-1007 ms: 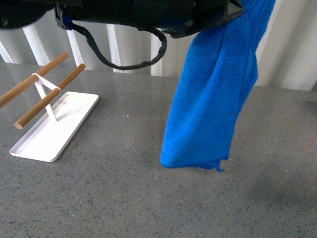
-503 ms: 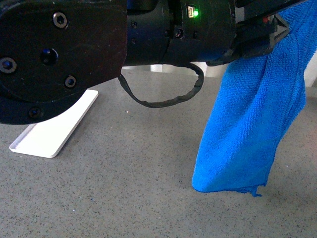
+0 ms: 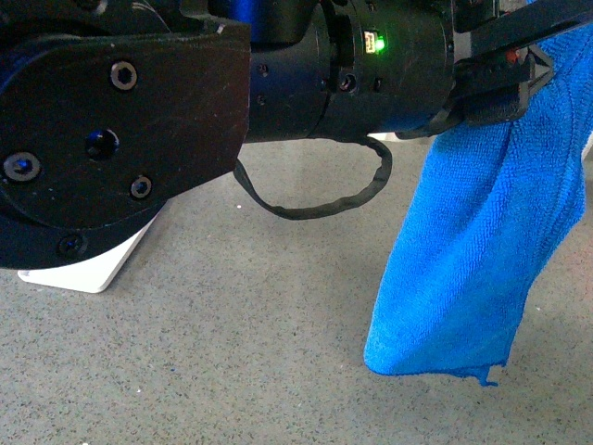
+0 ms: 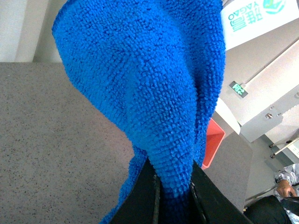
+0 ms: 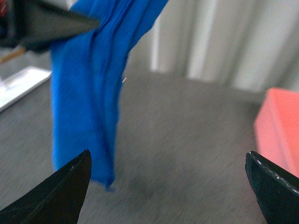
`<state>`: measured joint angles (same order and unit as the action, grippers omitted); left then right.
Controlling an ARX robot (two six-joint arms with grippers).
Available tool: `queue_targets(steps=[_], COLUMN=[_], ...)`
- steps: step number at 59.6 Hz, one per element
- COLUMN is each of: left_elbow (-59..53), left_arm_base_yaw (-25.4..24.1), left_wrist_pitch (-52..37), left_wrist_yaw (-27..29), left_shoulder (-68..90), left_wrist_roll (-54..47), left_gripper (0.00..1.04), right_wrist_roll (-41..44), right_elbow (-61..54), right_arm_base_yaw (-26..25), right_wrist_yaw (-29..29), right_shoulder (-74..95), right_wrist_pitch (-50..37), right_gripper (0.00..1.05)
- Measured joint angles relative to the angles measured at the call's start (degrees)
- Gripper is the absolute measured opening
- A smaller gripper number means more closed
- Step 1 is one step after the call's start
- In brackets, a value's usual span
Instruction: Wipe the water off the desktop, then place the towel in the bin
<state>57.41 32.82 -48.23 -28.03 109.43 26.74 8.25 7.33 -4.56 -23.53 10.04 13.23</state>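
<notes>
The blue fluffy towel (image 3: 473,260) hangs in loose folds from my left gripper (image 3: 530,57), which is shut on its top edge high at the right. Its lower hem dangles just above the speckled grey desktop (image 3: 232,324). In the left wrist view the towel (image 4: 149,93) bulges out from between the black jaws of the left gripper (image 4: 174,198). A salmon-red bin (image 4: 211,144) stands beyond it. My right gripper (image 5: 167,156) is open and holds nothing, with the towel (image 5: 84,102) to one side of it and the bin (image 5: 280,126) to the other.
My left arm's black body (image 3: 120,139) fills the upper left of the front view, with a cable loop (image 3: 324,199) under it. It hides most of the white tray (image 3: 88,273). Pale vertical panels (image 5: 210,42) stand behind the table.
My left arm has swung closer to the front camera and now hides the wooden rack and most of the tray. The hanging towel has shifted to the right and slightly lower in view.
</notes>
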Motion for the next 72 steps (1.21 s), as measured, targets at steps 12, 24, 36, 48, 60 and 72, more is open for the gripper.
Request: queue_targets(steps=[12,24,36,48,60,72], left_elbow=[0.0,0.0,-0.1,-0.1,0.0,0.1], left_arm_base_yaw=[0.0,0.6,1.3,1.0,0.9,1.1], left_wrist_pitch=[0.4,0.6,0.3,0.2,-0.4,-1.0], left_wrist_yaw=[0.5,1.3,0.9,0.9,1.0,1.1], left_shoulder=[0.0,0.0,0.0,0.0,0.0,-0.5], left_wrist_roll=[-0.1,-0.1,0.0,0.6,2.8,6.0], left_gripper=[0.07,0.07,0.07,0.07,0.07,0.07], right_wrist_roll=[4.4,5.9,3.9,3.5,2.9,2.2], right_elbow=[7.6,9.0,5.5,4.6,5.5,6.8], right_arm_base_yaw=[-4.0,-4.7,1.5,3.2,4.5,4.5], right_wrist_yaw=[-6.4,-7.6,-7.9,-6.4,-6.1,-7.6], right_shoulder=[7.8,22.8,28.7,43.3,53.3,59.3], right_wrist_pitch=[-3.5,-10.7,-17.6,-31.5,-39.0,-45.3], right_gripper=[0.98,0.98,0.98,0.98,0.98,0.98])
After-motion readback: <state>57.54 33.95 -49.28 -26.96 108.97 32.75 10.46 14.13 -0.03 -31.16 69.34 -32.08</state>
